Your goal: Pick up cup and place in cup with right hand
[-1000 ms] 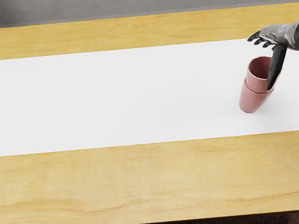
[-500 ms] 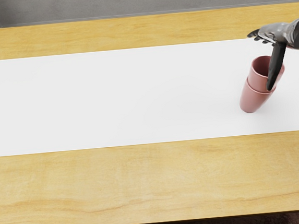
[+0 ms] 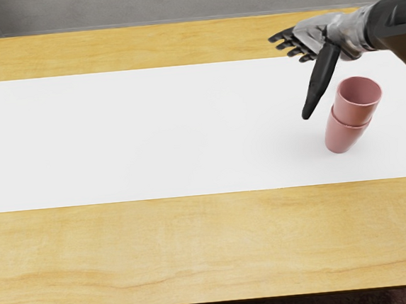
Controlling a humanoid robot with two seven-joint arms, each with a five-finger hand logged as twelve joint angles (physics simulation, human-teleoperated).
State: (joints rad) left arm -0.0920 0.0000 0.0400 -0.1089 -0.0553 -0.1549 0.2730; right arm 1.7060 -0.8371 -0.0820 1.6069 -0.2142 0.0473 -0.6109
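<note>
- A pale wooden table [image 3: 211, 244] spans the scene from left to right, its grain running lengthwise along the near and far bands.
- A white strip [image 3: 116, 131] covers the middle of the table, wood showing on both its near and far sides.
- A plain grey wall [image 3: 190, 0] forms the backdrop past the table's far edge.
- The right arm [image 3: 394, 25], dark with a brown underside, reaches in from the right edge at the far side of the scene.
- The right hand [image 3: 326, 36], silver-grey with black digits, hangs over the far part of the strip, to the far left of the pink cups and apart from them.
- The upper pink cup [image 3: 354, 110] sits nested inside its twin, mouth up and inner wall in view, on the right side of the strip.
- The lower pink cup [image 3: 342, 137] stands on the white strip, its base toward the near side and the other cup rising from its mouth.
- The black thumb [image 3: 318, 85] points toward the near left, just beside the cups without touching them.
- Four fingers [image 3: 283, 36] extend leftward, loosely fanned and well parted from the thumb; the hand grasps nothing.
</note>
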